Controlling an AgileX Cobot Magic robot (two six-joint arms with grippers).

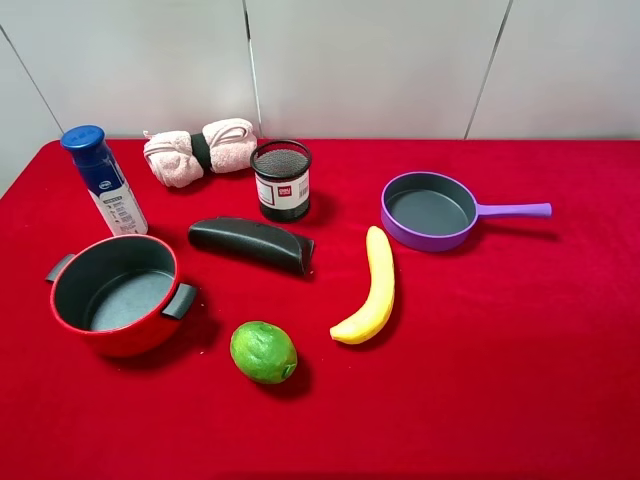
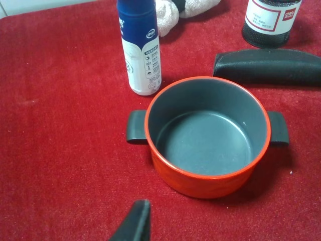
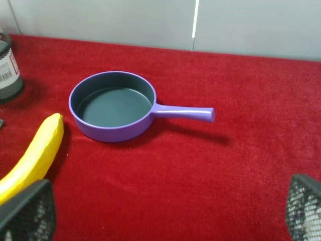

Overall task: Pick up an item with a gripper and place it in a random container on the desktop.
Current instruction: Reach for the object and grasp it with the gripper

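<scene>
The green lime (image 1: 263,351) lies on the red desktop (image 1: 500,350) near the front, right of the red pot. The purple pan (image 1: 425,240) sits empty at the back right, handle pointing right; it also shows in the right wrist view (image 3: 110,131). Neither arm shows in the exterior view. My right gripper (image 3: 165,211) is open and empty, its fingertips (image 3: 25,211) wide apart, short of the pan. Of my left gripper only one black fingertip (image 2: 136,221) shows, high above the desktop and well short of the red pot. The lime is out of both wrist views.
A red two-handled pot (image 1: 75,325) stands at the left, empty (image 2: 200,183). A yellow banana (image 1: 372,288) lies between lime and pan. A black case (image 1: 252,243), black mesh cup (image 1: 281,180), blue-capped bottle (image 1: 104,180) and pink rolled towel (image 1: 200,150) stand farther back.
</scene>
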